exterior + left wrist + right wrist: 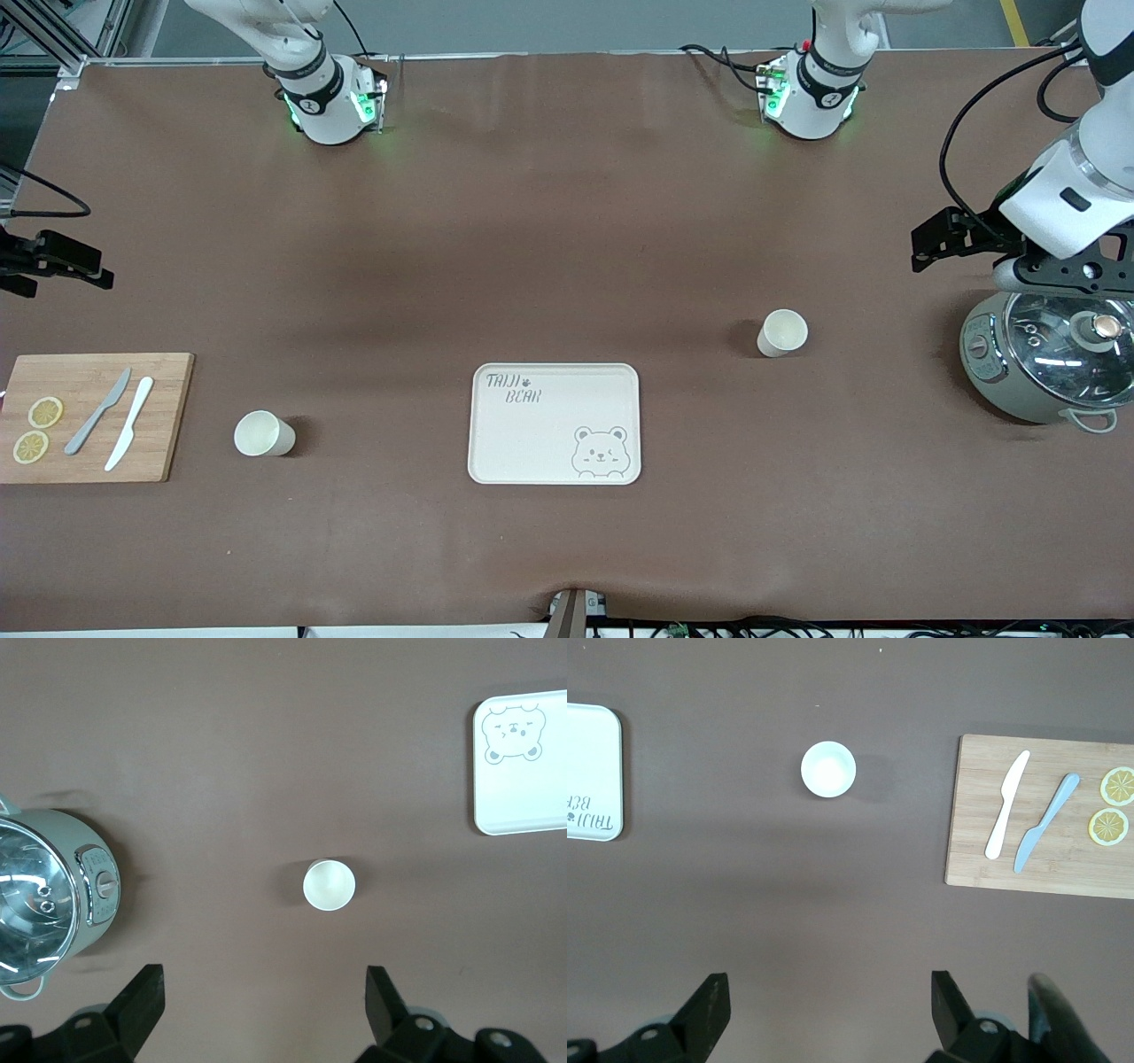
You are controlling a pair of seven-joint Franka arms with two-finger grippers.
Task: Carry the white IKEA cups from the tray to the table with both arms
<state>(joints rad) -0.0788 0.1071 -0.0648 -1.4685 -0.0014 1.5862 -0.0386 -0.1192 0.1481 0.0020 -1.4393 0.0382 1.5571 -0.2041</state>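
Note:
Two white IKEA cups stand upright on the brown table. One cup (pixel 782 333) (pixel 330 884) is toward the left arm's end, a little farther from the front camera than the bear tray (pixel 532 443). The other cup (pixel 263 434) (pixel 828 769) stands between the tray and the cutting board. My left gripper (pixel 926 248) (pixel 263 983) hangs open over bare table beside the pot, apart from its cup. At the right arm's end my right gripper (pixel 89 270) (pixel 830 985) hovers open over bare table, also holding nothing.
A wooden cutting board (pixel 164 416) (pixel 974 815) with two knives and two lemon slices lies at the right arm's end. A grey pot (pixel 1019 390) (pixel 93 930) with a glass lid sits at the left arm's end. The tray (pixel 532 806) (pixel 594 753) holds nothing.

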